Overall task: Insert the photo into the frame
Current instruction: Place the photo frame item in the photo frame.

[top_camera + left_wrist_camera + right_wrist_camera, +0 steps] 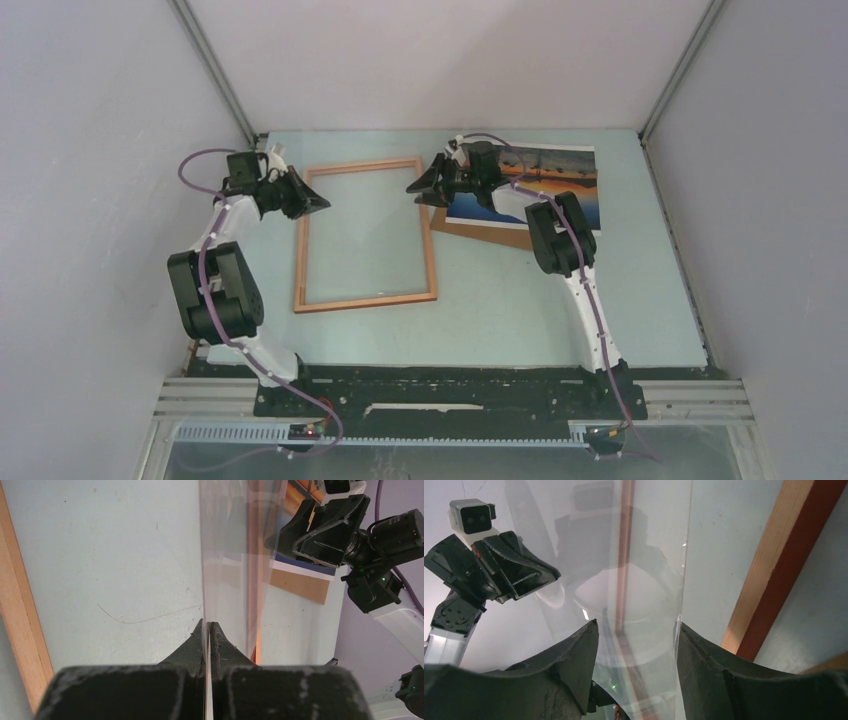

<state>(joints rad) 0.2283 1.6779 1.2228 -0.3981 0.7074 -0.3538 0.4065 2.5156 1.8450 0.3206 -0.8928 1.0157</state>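
The thin reddish-brown frame (365, 299) lies flat on the table between the arms, and its wood also shows in the wrist views (20, 615) (774, 575). The sunset photo (570, 175) lies at the back right, behind the right arm. My left gripper (322, 203) (207, 625) is shut on the edge of a clear sheet (225, 555), held above the frame's far end. My right gripper (415, 188) (636, 625) is open at the sheet's other side. The clear sheet (644, 580) runs between its fingers, its edge against the right finger.
A plain brown backing board (480, 232) lies under the photo's near edge, just right of the frame. White walls enclose the table on three sides. The arm bases sit on a black rail at the near edge.
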